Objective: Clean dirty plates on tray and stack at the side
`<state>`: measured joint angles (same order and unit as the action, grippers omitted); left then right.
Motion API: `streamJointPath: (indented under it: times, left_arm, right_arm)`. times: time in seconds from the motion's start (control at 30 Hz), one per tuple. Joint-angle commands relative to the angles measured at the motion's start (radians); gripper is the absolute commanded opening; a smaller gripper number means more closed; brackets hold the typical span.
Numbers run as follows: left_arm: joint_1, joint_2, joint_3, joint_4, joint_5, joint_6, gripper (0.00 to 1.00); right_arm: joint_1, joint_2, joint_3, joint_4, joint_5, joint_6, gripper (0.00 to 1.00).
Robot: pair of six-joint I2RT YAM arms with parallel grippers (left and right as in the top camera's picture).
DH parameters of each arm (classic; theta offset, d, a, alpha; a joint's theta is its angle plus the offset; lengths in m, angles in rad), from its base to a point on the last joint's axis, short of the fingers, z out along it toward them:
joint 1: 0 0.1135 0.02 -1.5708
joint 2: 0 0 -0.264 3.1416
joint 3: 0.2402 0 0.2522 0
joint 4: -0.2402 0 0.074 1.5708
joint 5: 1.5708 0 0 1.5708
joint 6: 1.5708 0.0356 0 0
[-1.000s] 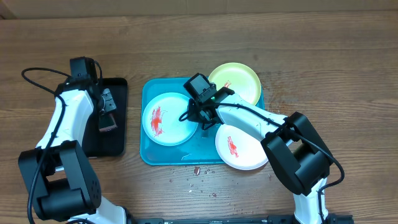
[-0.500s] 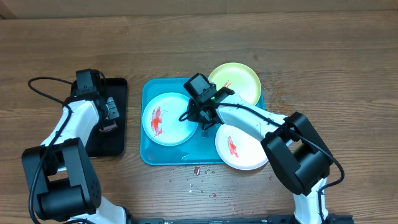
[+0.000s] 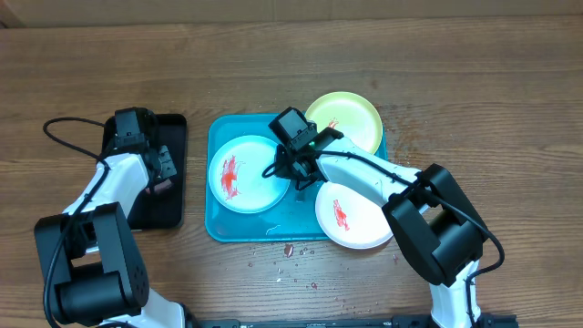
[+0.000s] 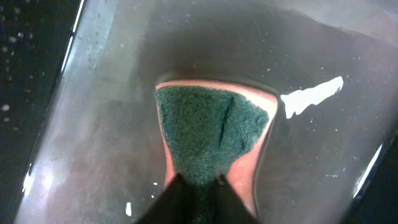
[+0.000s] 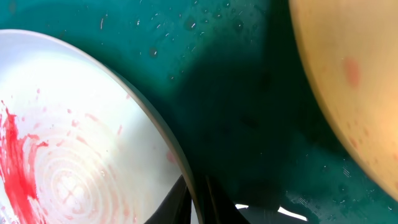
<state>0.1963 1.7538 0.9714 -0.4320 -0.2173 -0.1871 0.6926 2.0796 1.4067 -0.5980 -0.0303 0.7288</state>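
- Plates are sitting three to the tray, which is lying on the wooden table between the two arms.
- The light-blue plate is lying flat in the tray's left half and is carrying a red smear on its pale centre.
- The yellow-green plate is resting at the far right corner, overhanging the tray's far rim and showing only a small red mark.
- The pinkish-white plate is sitting at the near right corner, is hanging over the rim there, and is also smeared with red.
- The right gripper is reaching down onto the tray between the plates. Its jaws are closing on the right-hand rim of the light-blue plate, one dark finger on each side of the edge in the wrist view.
- The left gripper is working over the black tray just left of the turquoise one. Its jaws are pinching the near end of a sponge.
- The sponge is showing its green scouring face upward, with a pinkish-orange edge around it, and is pressing on the wet, glossy floor of the black tray.
- Crumbs are lying scattered on the table just beyond the tray's near rim.
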Motion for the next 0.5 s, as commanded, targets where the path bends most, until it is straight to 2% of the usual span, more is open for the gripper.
streamJointPath:
  times: [0.0,0.47]
  left_arm:
    - [0.000,-0.007,-0.048,0.009,-0.018,-0.018,0.04]
    - [0.000,-0.007,-0.213,0.139,0.006,-0.072,0.04]
  right_arm:
    - [-0.003,0.025,0.013,-0.004,0.003,0.004,0.10]
    - [-0.003,0.025,0.013,-0.005,0.002,0.004,0.10]
